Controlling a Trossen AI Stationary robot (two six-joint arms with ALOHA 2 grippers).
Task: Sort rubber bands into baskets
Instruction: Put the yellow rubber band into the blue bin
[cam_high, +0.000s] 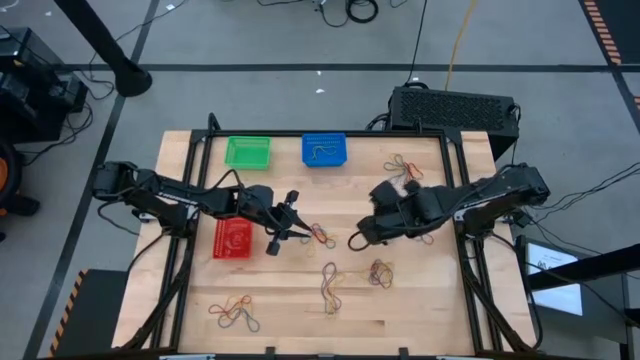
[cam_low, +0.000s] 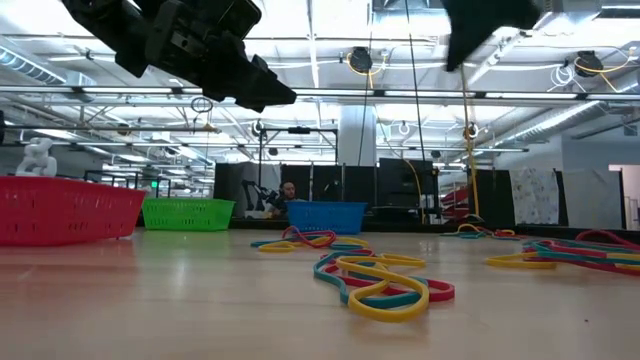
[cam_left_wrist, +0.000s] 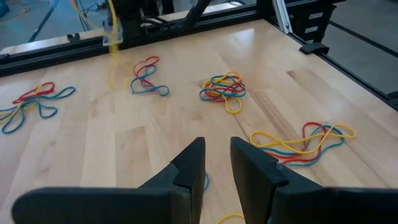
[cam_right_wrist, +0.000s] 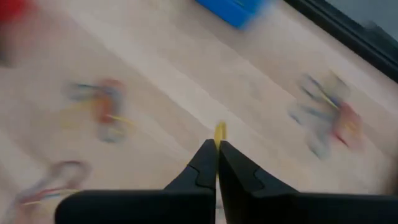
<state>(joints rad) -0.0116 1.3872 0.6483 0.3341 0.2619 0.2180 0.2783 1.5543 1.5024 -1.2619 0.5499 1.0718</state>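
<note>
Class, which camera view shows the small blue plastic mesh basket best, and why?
The high view: it shows the small blue plastic mesh basket whole from above, with bands lying inside. The low view shows only its side wall, far off. The right wrist view catches a blurred corner. The left wrist view misses it.

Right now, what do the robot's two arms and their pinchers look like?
Both arms are dark, almost black, built from chunky jointed segments. The left gripper and the right gripper each end in two fingers. Up close, the fingers are matte black, flat-sided wedges that taper toward the tips. Thin black cables trail from the arms' bases off the table. No markings are visible.
</note>
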